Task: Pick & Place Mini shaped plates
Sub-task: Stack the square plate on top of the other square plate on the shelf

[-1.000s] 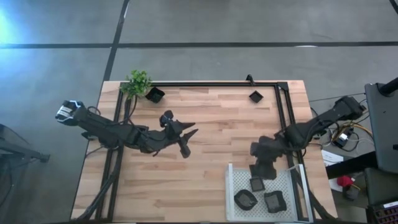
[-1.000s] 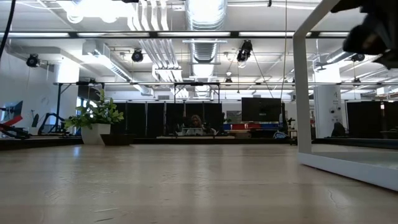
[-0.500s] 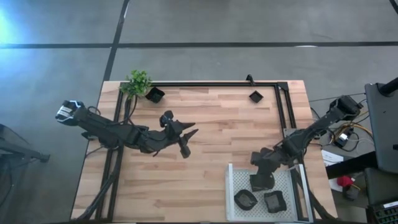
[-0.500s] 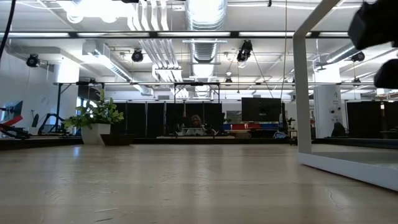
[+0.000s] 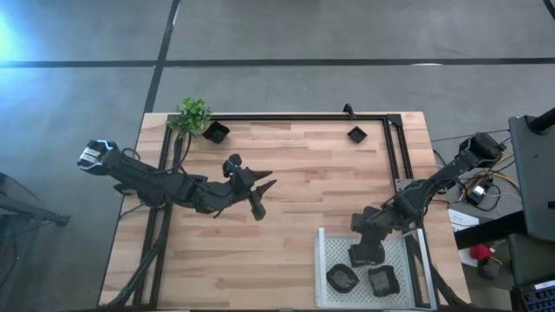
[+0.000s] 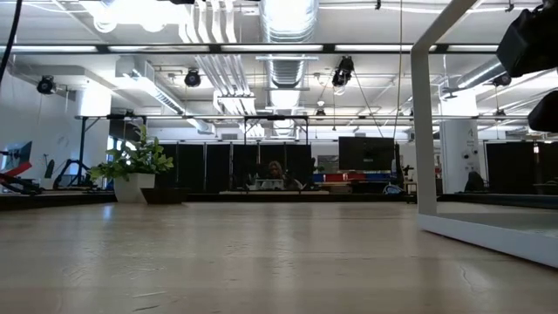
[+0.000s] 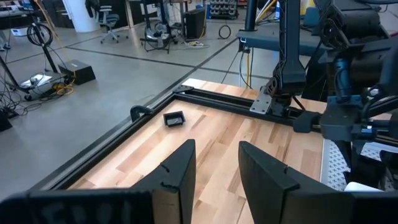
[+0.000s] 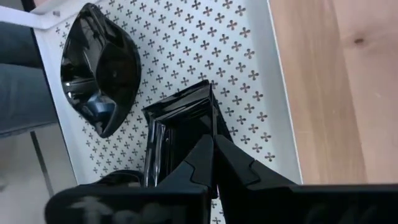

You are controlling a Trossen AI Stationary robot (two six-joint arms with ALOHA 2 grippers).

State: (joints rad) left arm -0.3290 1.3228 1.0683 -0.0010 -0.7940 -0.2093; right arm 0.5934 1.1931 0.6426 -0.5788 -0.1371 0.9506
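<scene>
right gripper (image 8: 214, 152): down over the white tray, fingers pinched together on the rim of a square plate (image 8: 180, 134), glossy black with raised walls
tray (image 5: 334, 249): white sheet punched with little cross-shaped holes, sits at the table's near right corner
other plates in tray: a rounded wavy-edged plate (image 8: 99, 78) lies just beside the held one, shiny black; the high view shows one more plate (image 5: 382, 279) next to it
left gripper (image 5: 260, 195): hanging mid-table, fingers spread, nothing in them
table (image 5: 286, 173): pale wood planks, black rail border
far plates: one (image 5: 356, 134) near the back rail, another (image 5: 216, 132) beside the green plant (image 5: 192, 113)
</scene>
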